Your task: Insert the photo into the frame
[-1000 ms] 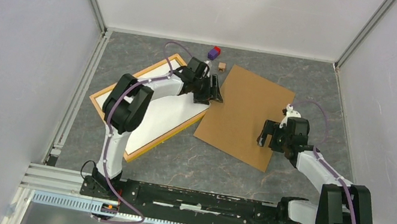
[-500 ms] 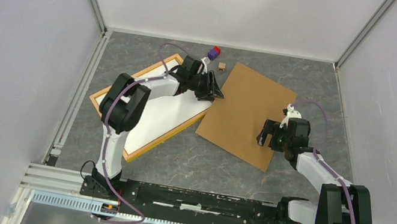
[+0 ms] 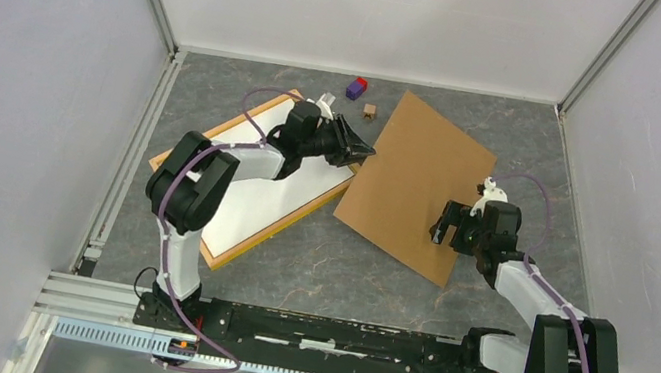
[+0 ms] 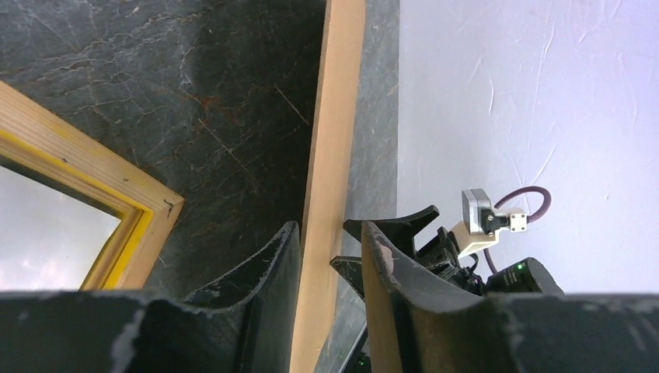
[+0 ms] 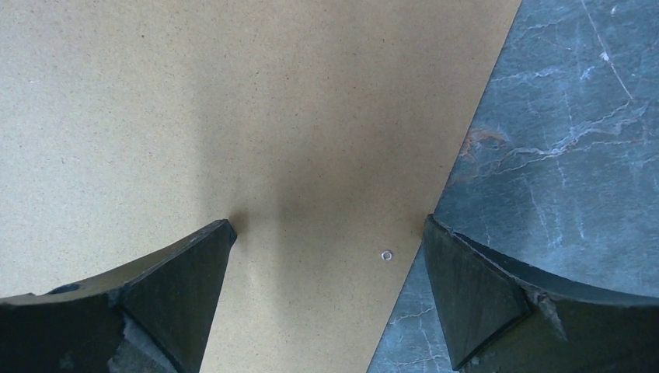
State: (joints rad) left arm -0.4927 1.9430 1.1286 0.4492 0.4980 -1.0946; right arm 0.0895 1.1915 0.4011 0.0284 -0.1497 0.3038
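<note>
Cannot see the printed side of the photo point(image 3: 278, 200): only a plain white face, lying flat inside the frame point(image 3: 158, 161) point(image 4: 116, 183) at 9 o'clock of the table point(image 3: 313, 265). Can see the frame's 1 o'clock corner, beyond the left arm. In the left wrist view, only one wooden corner of it and a pale patch inside, cut off by the picture's edge.

At 3 o'clock of the frame, just beside it, a brown backing board point(image 3: 418, 186) point(image 4: 330, 140) point(image 5: 233, 116). Seen edge-on from the left wrist, running up between the fingers of the left gripper point(image 3: 360, 148) point(image 4: 330, 227), which is clamped narrowly over the board's 9 o'clock edge; hard to judge, though, whether both pads truly press on it.

Over the board's 4 o'clock edge, the right gripper point(image 3: 445, 234) point(image 5: 326, 225), spread wide and grasping nothing, fingertips at the board's surface; contact or a hair's gap, cannot tell. Near the right fingertip, a tiny pale ring, too small to identify.

At 12 o'clock, beyond the board's far corner, a purple and red block point(image 3: 356, 87) and a small brown cube point(image 3: 371, 110), apart from everything else.
</note>
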